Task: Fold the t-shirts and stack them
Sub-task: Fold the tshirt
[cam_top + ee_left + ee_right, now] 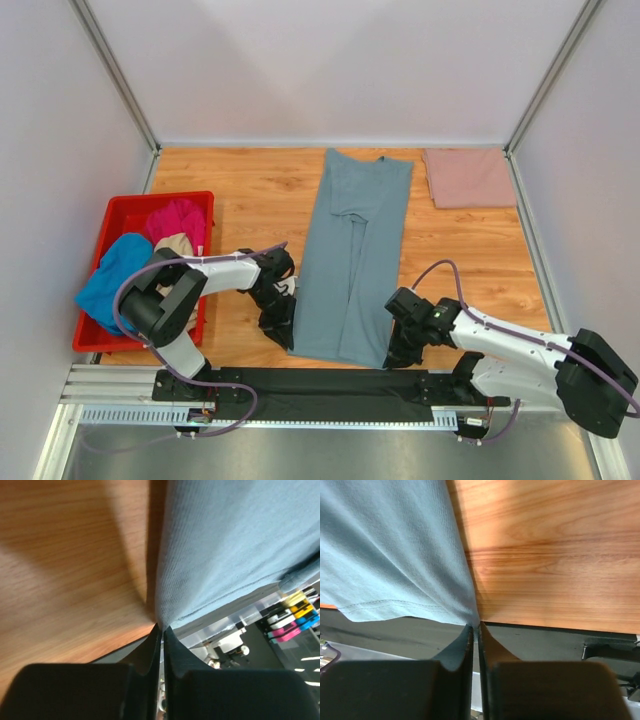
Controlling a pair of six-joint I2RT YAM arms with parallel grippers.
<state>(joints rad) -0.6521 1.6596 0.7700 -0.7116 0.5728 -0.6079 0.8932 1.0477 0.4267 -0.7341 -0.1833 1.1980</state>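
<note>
Now left claw (pixel 161 628), right claw (pixel 474 626) clamp grey-blue shirt (pixel 355 250); wood tabletop (pixel 250 190), pale walls (pixel 330 60).

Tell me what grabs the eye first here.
A long slate grey-blue cloth t-shirt lies folded lengthwise mid-table, its near corners pinched by the left pincer and right pincer. A folded dusty-pink cloth t-shirt sits far right; a red plastic bin of bright shirts stands left.

The grey shirt (pixel 355 260) lies lengthwise on the counter (pixel 250 190), with the left gripper (pixel 283 335) and right gripper (pixel 397 355) at its near corners. A pink shirt (pixel 468 178) lies far right, a red bin (pixel 140 205) left.
</note>
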